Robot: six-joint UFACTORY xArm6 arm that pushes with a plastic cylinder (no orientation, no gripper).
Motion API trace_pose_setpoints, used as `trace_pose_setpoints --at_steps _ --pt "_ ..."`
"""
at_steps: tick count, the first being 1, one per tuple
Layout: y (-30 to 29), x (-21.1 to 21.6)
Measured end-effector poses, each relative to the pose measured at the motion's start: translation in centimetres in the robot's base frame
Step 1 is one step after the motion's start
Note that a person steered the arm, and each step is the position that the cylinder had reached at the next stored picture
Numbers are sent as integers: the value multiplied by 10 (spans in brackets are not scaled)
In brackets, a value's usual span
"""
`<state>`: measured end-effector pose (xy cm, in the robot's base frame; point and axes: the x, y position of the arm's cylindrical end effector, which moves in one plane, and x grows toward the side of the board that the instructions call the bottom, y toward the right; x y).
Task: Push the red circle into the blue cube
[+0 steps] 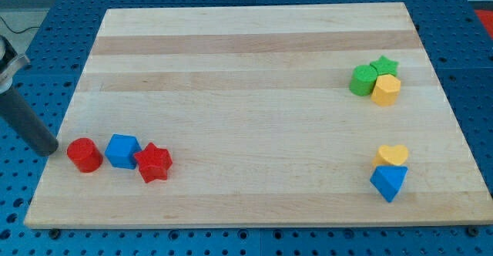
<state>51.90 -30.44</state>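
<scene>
The red circle (pixel 84 155) lies near the board's lower left corner. The blue cube (pixel 122 150) sits just to its right, almost touching it. A red star (pixel 153 163) touches the blue cube's right side. My rod comes in from the view's left edge and slants down; my tip (pixel 51 149) rests at the board's left edge, just left of the red circle with a small gap.
A green circle (pixel 361 80), a green star (pixel 384 65) and a yellow hexagon (pixel 386 90) cluster at the upper right. A yellow heart (pixel 393 156) and a blue triangle (pixel 389 182) sit at the lower right. The wooden board (pixel 254 48) lies on a blue perforated table.
</scene>
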Motion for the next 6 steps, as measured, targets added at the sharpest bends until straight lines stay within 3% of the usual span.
trace_pose_setpoints --at_steps 2,5,6 --pt "9 21" --pt "111 21" --pt "111 21"
